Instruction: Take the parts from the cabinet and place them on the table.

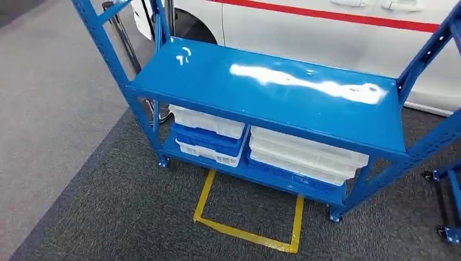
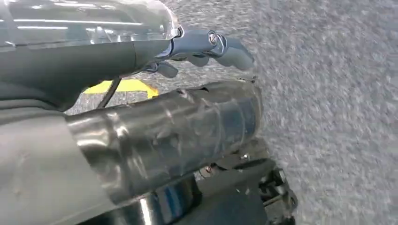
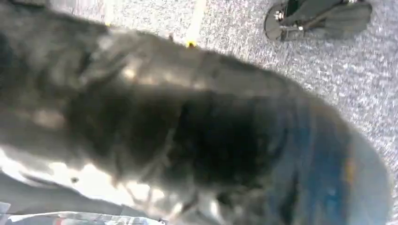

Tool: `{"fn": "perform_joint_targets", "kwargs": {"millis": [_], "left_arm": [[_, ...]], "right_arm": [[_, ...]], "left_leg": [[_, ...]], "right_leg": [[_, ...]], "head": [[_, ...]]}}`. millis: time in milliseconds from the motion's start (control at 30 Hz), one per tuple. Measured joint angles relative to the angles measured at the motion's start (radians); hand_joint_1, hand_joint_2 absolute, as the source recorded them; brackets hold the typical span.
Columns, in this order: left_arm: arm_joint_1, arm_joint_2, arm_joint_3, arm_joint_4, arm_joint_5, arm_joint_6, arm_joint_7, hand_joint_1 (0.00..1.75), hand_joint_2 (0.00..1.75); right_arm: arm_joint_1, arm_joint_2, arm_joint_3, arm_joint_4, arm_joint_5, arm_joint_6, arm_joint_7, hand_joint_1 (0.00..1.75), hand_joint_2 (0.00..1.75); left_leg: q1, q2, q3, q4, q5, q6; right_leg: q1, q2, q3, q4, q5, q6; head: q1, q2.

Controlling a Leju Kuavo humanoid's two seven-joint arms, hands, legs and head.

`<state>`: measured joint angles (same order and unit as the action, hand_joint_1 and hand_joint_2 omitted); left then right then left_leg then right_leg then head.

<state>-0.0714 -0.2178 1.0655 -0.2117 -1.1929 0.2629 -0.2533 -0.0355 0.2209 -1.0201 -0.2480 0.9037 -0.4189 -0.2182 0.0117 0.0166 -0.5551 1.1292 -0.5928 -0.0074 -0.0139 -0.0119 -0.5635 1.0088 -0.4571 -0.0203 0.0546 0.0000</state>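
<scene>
Right ahead stands the blue cabinet (image 1: 261,87), its glossy top shelf bare; on its bottom shelf sit stacked white and blue trays (image 1: 209,136). The left hand (image 2: 202,51) hangs over grey carpet (image 2: 328,93), fingers loosely curled, holding nothing.

A workshop or exhibition hall floor: a blue steel rack (image 1: 261,89) on casters holds stacked white and blue plastic bins (image 1: 304,155), yellow floor tape (image 1: 247,231) marks grey carpet, and a white vehicle (image 1: 337,27) stands behind.
</scene>
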Motion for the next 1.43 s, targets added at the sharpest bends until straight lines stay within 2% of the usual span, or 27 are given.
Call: {"fn": "perform_joint_targets", "kwargs": {"millis": [67, 100, 167, 200, 233, 267, 400, 433, 467, 533, 567, 600, 633, 667, 733, 767, 900, 933, 967, 1000, 1033, 1067, 1100, 1133, 1233, 1333, 1433], "left_arm": [[0.004, 0.000, 0.000, 0.000, 0.000, 0.000, 0.000, 0.00, 0.00], [0.006, 0.000, 0.001, 0.000, 0.000, 0.000, 0.000, 0.00, 0.00], [0.007, 0.000, 0.001, 0.000, 0.000, 0.000, 0.000, 0.00, 0.00], [0.007, 0.000, 0.002, 0.000, 0.000, 0.000, 0.000, 0.00, 0.00], [0.009, 0.000, 0.002, 0.000, 0.000, 0.000, 0.000, 0.00, 0.00], [0.008, 0.000, 0.003, 0.000, 0.000, 0.000, 0.000, 0.00, 0.00], [-0.003, 0.000, 0.003, 0.000, -0.002, 0.000, -0.003, 0.00, 0.00], [-0.003, 0.000, 0.003, 0.000, -0.002, 0.000, -0.003, 0.00, 0.00], [-0.002, 0.000, 0.003, 0.000, -0.002, 0.000, -0.004, 0.00, 0.00], [0.000, 0.000, 0.004, 0.000, -0.002, 0.000, -0.004, 0.00, 0.00], [0.003, 0.000, 0.004, 0.000, -0.002, 0.000, -0.004, 0.00, 0.00], [0.004, 0.000, 0.004, 0.000, -0.003, 0.000, -0.004, 0.00, 0.00], [0.004, 0.000, 0.005, 0.000, -0.003, 0.000, -0.004, 0.00, 0.00], [0.004, 0.000, 0.005, 0.000, -0.003, 0.000, -0.004, 0.00, 0.00], [0.002, 0.000, 0.005, 0.000, -0.004, 0.000, -0.004, 0.00, 0.00], [0.002, -0.001, 0.005, 0.000, -0.004, 0.000, -0.004, 0.00, 0.00], [-0.002, -0.002, 0.005, 0.000, -0.004, 0.001, -0.004, 0.00, 0.00], [-0.002, -0.001, 0.005, 0.000, -0.004, 0.002, -0.004, 0.00, 0.00], [0.000, -0.001, 0.006, 0.000, -0.003, 0.003, -0.006, 0.00, 0.00], [-0.002, -0.001, 0.006, 0.000, -0.003, 0.003, -0.005, 0.00, 0.00], [-0.002, 0.000, 0.007, 0.000, -0.004, 0.003, -0.005, 0.00, 0.00], [-0.001, 0.000, 0.007, 0.000, -0.004, 0.003, -0.004, 0.00, 0.00], [-0.002, 0.000, 0.007, 0.000, -0.004, 0.003, -0.004, 0.00, 0.00], [-0.002, 0.000, 0.007, 0.000, -0.004, 0.003, -0.005, 0.00, 1.75], [-0.001, 0.000, 0.007, 0.000, -0.004, 0.000, -0.015, 0.00, 1.75], [-0.001, 0.000, 0.007, 0.000, -0.007, 0.001, -0.025, 0.00, 1.75], [-0.001, 0.000, 0.007, 0.000, -0.011, 0.001, -0.028, 0.00, 1.75]], "right_arm": [[0.000, 0.000, 0.000, 0.000, 0.000, 0.000, -0.001, 0.00, 0.00], [0.001, 0.000, 0.000, 0.000, 0.000, 0.000, 0.000, 0.00, 0.00], [0.003, 0.000, 0.000, 0.000, 0.000, 0.000, 0.000, 0.00, 0.00], [0.002, 0.000, 0.000, 0.000, 0.000, 0.001, 0.000, 0.00, 0.00], [0.002, 0.000, 0.000, 0.000, 0.002, 0.008, 0.000, 0.00, 0.00], [0.001, 0.000, 0.000, 0.000, 0.003, 0.018, -0.001, 0.00, 0.00], [0.007, 0.000, 0.000, 0.000, 0.010, 0.057, -0.009, 0.00, 0.00], [0.007, -0.001, 0.000, 0.000, 0.011, 0.061, -0.010, 0.00, 0.00], [0.007, -0.001, 0.000, 0.000, 0.011, 0.063, -0.013, 0.00, 0.00], [0.003, -0.001, 0.000, 0.000, 0.011, 0.068, -0.013, 0.00, 0.00], [0.002, -0.001, 0.000, 0.000, 0.011, 0.070, -0.012, 0.00, 1.75], [0.002, -0.001, 0.000, 0.000, 0.011, 0.071, -0.008, 0.00, 1.75], [0.002, -0.001, 0.000, 0.001, 0.012, 0.071, 0.001, 0.00, 1.75], [0.003, -0.001, 0.000, 0.001, 0.014, 0.069, 0.005, 0.00, 1.75], [0.004, -0.001, 0.000, 0.001, 0.023, 0.065, 0.011, 0.00, 1.75], [0.002, -0.005, 0.000, 0.001, 0.027, 0.063, 0.013, 0.00, 1.75], [0.001, -0.005, 0.000, 0.001, 0.030, 0.053, 0.016, 0.00, 1.75], [0.001, -0.004, 0.000, 0.001, 0.029, 0.051, 0.014, 0.00, 1.75], [0.001, -0.004, 0.000, 0.001, 0.028, 0.049, 0.012, 0.00, 1.75], [0.001, -0.003, 0.000, 0.001, 0.029, 0.046, 0.013, 0.00, 1.75], [0.001, -0.003, 0.000, 0.001, 0.029, 0.045, 0.015, 0.00, 1.75], [0.001, -0.003, 0.000, 0.001, 0.031, 0.040, 0.023, 0.00, 1.75], [0.001, -0.003, 0.000, 0.001, 0.032, 0.034, 0.031, 0.00, 1.75], [0.001, -0.003, 0.000, 0.001, 0.037, 0.030, 0.040, 0.00, 1.75], [0.001, -0.003, 0.000, 0.001, 0.040, 0.029, 0.049, 0.00, 1.75], [0.001, -0.003, 0.000, 0.001, 0.040, 0.026, 0.049, 0.00, 1.75], [0.001, -0.003, -0.001, 0.001, 0.040, 0.034, 0.049, 0.00, 1.75]], "left_leg": [[0.001, -0.008, -0.078, 0.164, -0.064, -0.005], [0.001, -0.008, -0.092, 0.191, -0.060, -0.006], [0.003, -0.009, -0.060, 0.107, 0.014, -0.004], [0.004, -0.019, -0.014, 0.003, 0.072, -0.002], [0.007, -0.041, 0.021, -0.079, 0.108, 0.000], [0.005, -0.056, 0.027, -0.106, 0.090, 0.004], [0.002, -0.050, 0.027, -0.111, 0.098, 0.027], [0.007, -0.038, 0.029, -0.120, 0.106, 0.040], [0.006, -0.036, 0.029, -0.123, 0.109, 0.046], [0.004, -0.024, 0.024, -0.123, 0.109, 0.049], [0.002, -0.017, 0.023, -0.122, 0.109, 0.049], [0.002, -0.010, 0.022, -0.122, 0.109, 0.050], [0.001, -0.006, 0.023, -0.122, 0.108, 0.050], [0.000, -0.005, 0.025, -0.122, 0.108, 0.049], [-0.001, -0.004, 0.030, -0.122, 0.105, 0.044], [-0.002, -0.002, 0.030, -0.121, 0.103, 0.041], [-0.005, 0.000, 0.034, -0.127, 0.103, 0.018], [-0.008, 0.000, 0.035, -0.129, 0.101, 0.013], [-0.010, -0.001, 0.037, -0.141, 0.123, 0.045], [-0.012, -0.002, 0.046, -0.147, 0.100, 0.079], [-0.011, -0.002, 0.045, -0.146, 0.105, 0.084], [-0.009, -0.002, 0.048, -0.149, 0.110, 0.070], [-0.009, -0.002, 0.048, -0.150, 0.109, 0.064], [-0.008, -0.002, 0.049, -0.152, 0.111, 0.060], [-0.007, -0.002, 0.049, -0.152, 0.112, 0.050], [-0.002, -0.002, 0.050, -0.153, 0.109, 0.017], [-0.002, -0.002, 0.050, -0.153, 0.109, 0.015]], "right_leg": [[0.002, 0.027, -0.003, 0.001, 0.001, -0.002], [0.002, 0.039, -0.003, 0.004, 0.001, -0.002], [0.000, 0.067, -0.003, 0.009, 0.000, 0.000], [-0.001, 0.083, -0.003, 0.014, -0.002, 0.002], [-0.001, 0.088, -0.005, 0.019, -0.004, 0.006], [0.006, 0.095, -0.009, 0.027, -0.007, 0.012], [0.002, 0.109, -0.019, 0.022, 0.000, 0.040], [-0.003, 0.092, -0.020, 0.036, -0.009, 0.047], [0.002, 0.054, -0.035, 0.067, -0.036, 0.048], [0.000, 0.028, -0.105, 0.212, -0.119, 0.053], [0.000, 0.024, -0.140, 0.286, -0.147, 0.054], [0.000, 0.023, -0.158, 0.327, -0.153, 0.055], [0.000, 0.022, -0.150, 0.315, -0.134, 0.055], [0.000, 0.021, -0.119, 0.257, -0.096, 0.052], [0.002, 0.016, -0.023, 0.079, -0.015, 0.039], [0.008, 0.007, 0.006, 0.023, -0.023, 0.029], [0.017, 0.012, 0.002, 0.016, -0.018, 0.014], [0.001, 0.013, 0.012, -0.002, -0.008, 0.005], [0.009, 0.014, 0.018, -0.009, -0.006, 0.022], [0.009, 0.014, 0.017, -0.009, -0.006, 0.018], [0.011, 0.015, 0.018, -0.008, -0.008, 0.015], [0.013, 0.015, 0.020, -0.008, -0.011, 0.011], [0.013, 0.015, 0.019, -0.006, -0.011, 0.011], [0.013, 0.015, 0.019, -0.005, -0.012, 0.008], [0.015, 0.014, 0.018, -0.002, -0.014, 0.006], [0.018, 0.014, 0.016, 0.002, -0.016, 0.002], [0.018, 0.014, 0.016, 0.002, -0.016, 0.002]], "head": [[0.000, 0.000], [0.000, 0.000], [0.000, 0.000], [0.000, 0.000], [0.000, 0.000], [0.000, 0.000], [0.000, 0.000], [0.001, 0.000], [0.002, 0.000], [0.002, 0.000], [0.001, 0.000], [0.002, 0.000], [0.001, 0.000], [0.001, 0.000], [0.001, 0.000], [0.002, 0.000], [0.001, 0.000], [0.001, 0.000], [-0.001, 0.000], [-0.009, 0.000], [-0.008, 0.000], [-0.008, 0.000], [-0.007, 0.000], [-0.008, 0.000], [-0.008, 0.000], [-0.007, 0.000], [-0.007, 0.000]]}}
